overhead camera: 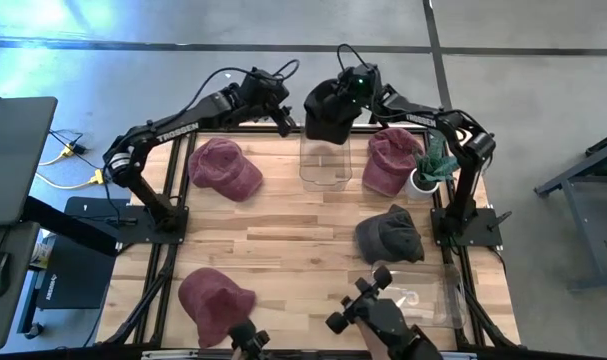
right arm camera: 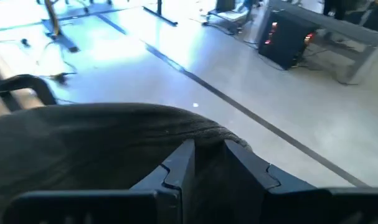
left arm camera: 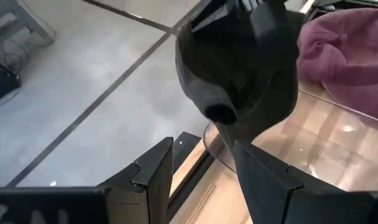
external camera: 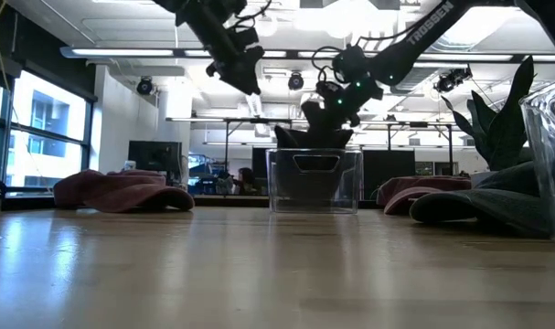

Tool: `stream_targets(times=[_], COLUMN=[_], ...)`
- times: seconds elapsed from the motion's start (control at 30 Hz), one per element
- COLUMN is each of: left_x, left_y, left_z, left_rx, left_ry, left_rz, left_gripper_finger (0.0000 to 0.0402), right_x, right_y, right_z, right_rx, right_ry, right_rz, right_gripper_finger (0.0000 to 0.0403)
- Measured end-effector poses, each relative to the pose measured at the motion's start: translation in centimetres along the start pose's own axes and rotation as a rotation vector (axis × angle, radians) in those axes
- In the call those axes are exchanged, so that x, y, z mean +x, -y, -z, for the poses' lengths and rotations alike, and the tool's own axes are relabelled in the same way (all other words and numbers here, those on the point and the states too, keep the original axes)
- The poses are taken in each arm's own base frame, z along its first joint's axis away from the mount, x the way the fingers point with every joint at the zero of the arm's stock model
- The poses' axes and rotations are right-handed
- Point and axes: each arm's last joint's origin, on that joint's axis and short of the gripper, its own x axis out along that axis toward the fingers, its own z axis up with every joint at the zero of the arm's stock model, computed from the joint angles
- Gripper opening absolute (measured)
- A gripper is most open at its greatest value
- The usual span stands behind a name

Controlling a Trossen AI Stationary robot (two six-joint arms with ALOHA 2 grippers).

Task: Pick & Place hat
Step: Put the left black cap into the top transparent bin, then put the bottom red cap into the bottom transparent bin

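Observation:
A dark hat hangs from my right gripper, which is shut on it above the clear container at the table's far middle. In the low view the hat reaches down below the container's rim. My left gripper is open, raised beside the hat on its left, and touches nothing. Its wrist view shows the dark hat hanging ahead of the fingers. My right gripper pinches a raised fold of the dark hat's cloth between its two fingers, coming from above and from the table's right. The hat hangs below the fingers, lifted clear of the table, with its lower part below the container's rim.
Maroon hats lie at the far left, the far right and the near left. A grey hat lies right of centre. A potted plant stands by the right arm's base. A second clear container sits near right.

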Motion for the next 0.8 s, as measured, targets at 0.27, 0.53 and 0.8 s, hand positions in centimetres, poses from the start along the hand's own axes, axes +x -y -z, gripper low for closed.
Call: stream_targets(times=[0.27, 0.53, 0.8], left_x=[-0.4, -0.7, -2.7], left_y=[0.1, 0.1, -0.3], left_z=[0.8, 1.3, 2.5], left_rx=[0.026, 0.038, 0.01], left_ry=[-0.079, -0.132, -0.103], left_rz=[0.01, 0.007, -0.007], left_gripper_finger=[0.0163, 0.0163, 0.0163], right_x=[-0.5, -3.2, -9.0], right_y=[-0.6, -1.1, -4.8], right_z=[0.9, -0.8, -3.2], right_rx=[0.0, -0.006, -0.1], right_ry=[-0.123, -0.151, -0.124], right_rz=[-0.068, -0.145, -0.326], right_gripper_finger=[0.0078, 0.0078, 0.0078])
